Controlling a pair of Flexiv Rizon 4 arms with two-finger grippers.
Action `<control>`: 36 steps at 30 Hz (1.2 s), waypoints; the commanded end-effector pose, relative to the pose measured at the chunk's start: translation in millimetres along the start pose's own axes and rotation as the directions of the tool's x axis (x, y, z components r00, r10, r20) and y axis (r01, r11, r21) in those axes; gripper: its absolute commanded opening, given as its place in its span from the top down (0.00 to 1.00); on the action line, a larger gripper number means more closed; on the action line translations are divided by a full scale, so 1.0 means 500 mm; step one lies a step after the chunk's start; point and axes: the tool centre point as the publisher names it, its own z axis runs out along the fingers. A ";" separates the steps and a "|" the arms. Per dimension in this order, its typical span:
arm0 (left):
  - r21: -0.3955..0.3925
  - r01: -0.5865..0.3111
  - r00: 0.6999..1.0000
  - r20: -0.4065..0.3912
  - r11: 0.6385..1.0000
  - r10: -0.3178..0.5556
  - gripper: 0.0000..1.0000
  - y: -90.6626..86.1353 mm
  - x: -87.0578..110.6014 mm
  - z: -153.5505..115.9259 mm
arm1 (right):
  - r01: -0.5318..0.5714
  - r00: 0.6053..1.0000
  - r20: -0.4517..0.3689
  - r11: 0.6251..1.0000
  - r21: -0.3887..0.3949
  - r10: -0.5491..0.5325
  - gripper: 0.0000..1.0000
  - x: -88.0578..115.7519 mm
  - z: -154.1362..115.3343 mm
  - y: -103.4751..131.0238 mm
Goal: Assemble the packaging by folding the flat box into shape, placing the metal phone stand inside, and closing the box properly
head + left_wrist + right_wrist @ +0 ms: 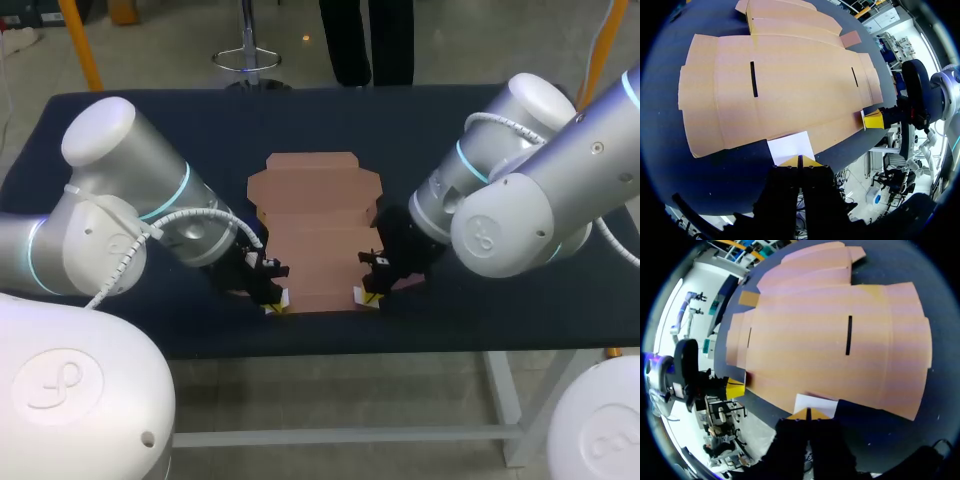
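Observation:
The flat brown cardboard box (318,240) lies unfolded on the dark table, with two narrow slots in its large panel (790,85) (840,340). My left gripper (275,303) is at the box's near left corner, my right gripper (368,297) at its near right corner. In the left wrist view the yellow tips (800,161) are pressed together, and a small white flat piece (790,147) just ahead of them meets the cardboard's near edge. The right wrist view shows the same: tips (808,413) together behind a white piece (815,404). No metal phone stand is in view.
The dark blue table (150,120) stretches around the cardboard on both sides and behind it. Its front edge runs close in front of both grippers. Each wrist view shows the other arm's yellow tip (873,120) (734,389) at the opposite corner.

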 end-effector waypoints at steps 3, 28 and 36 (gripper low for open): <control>0.005 -0.002 1.000 0.021 1.000 0.002 1.00 0.001 0.005 0.010 | -0.001 0.998 0.059 1.000 -0.010 0.001 1.00 0.005 0.013 -0.005; 0.019 -0.001 0.997 0.076 1.000 0.000 1.00 -0.002 0.003 0.011 | -0.020 0.998 0.062 0.999 -0.033 0.022 1.00 -0.014 0.007 -0.016; 0.038 0.008 0.998 0.054 0.999 -0.010 1.00 -0.004 0.015 -0.042 | 0.003 0.990 -0.138 1.000 -0.028 -0.007 1.00 -0.021 -0.063 -0.010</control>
